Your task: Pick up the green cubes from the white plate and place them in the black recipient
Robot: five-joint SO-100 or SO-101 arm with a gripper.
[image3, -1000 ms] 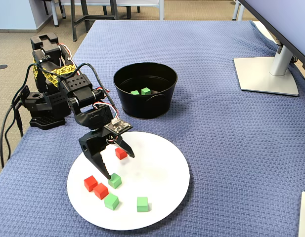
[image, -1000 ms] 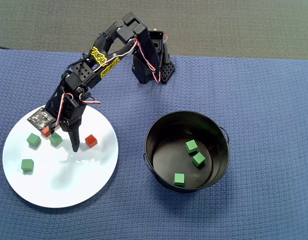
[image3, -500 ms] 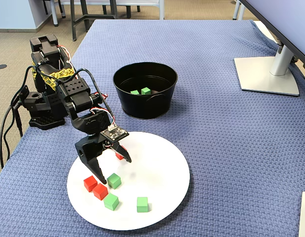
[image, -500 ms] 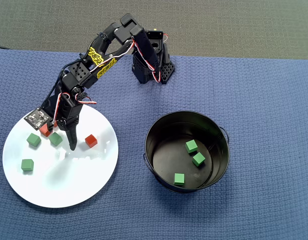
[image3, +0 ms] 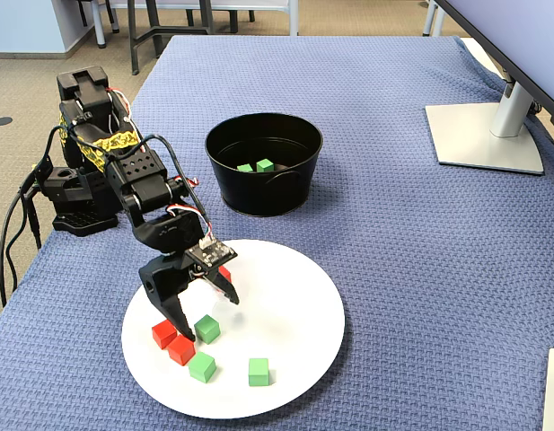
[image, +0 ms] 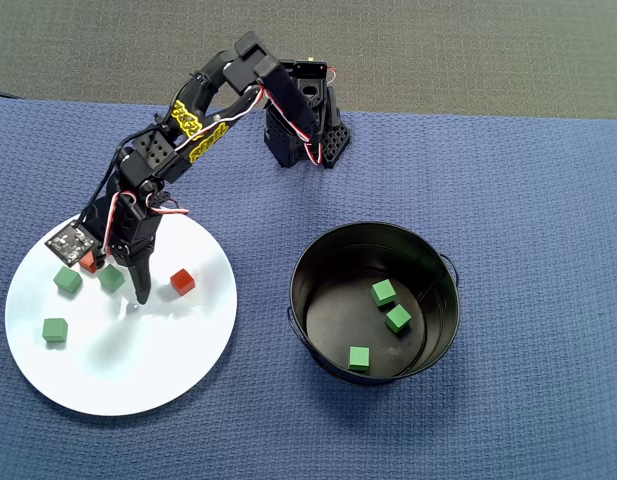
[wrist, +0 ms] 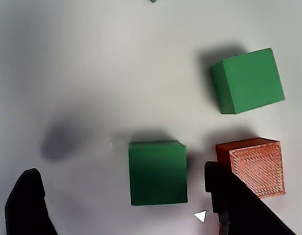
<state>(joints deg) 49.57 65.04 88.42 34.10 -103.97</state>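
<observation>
The white plate (image: 138,370) (image3: 285,314) holds three green cubes (image: 111,278) (image: 67,280) (image: 54,329). My gripper (image: 123,283) (image3: 207,316) (wrist: 120,178) is open and low over the plate, its black fingers on either side of one green cube (wrist: 158,172) (image3: 206,329) without touching it. In the wrist view that cube lies nearer the right finger (wrist: 229,205) than the left one (wrist: 28,203). A second green cube (wrist: 247,81) lies beyond it. The black recipient (image: 318,250) (image3: 263,193) holds three more green cubes (image: 383,292) (image: 398,319) (image: 359,357).
Red cubes (image: 182,282) (image3: 163,334) (image3: 180,350) share the plate; one (wrist: 253,166) sits right beside my right finger. The arm's base (image: 303,125) stands at the table's far edge in the overhead view. A monitor stand (image3: 483,135) occupies the far right of the blue cloth.
The gripper has shifted left in the overhead view and come down, so its open fingers now straddle the green cube. No cube has moved.
</observation>
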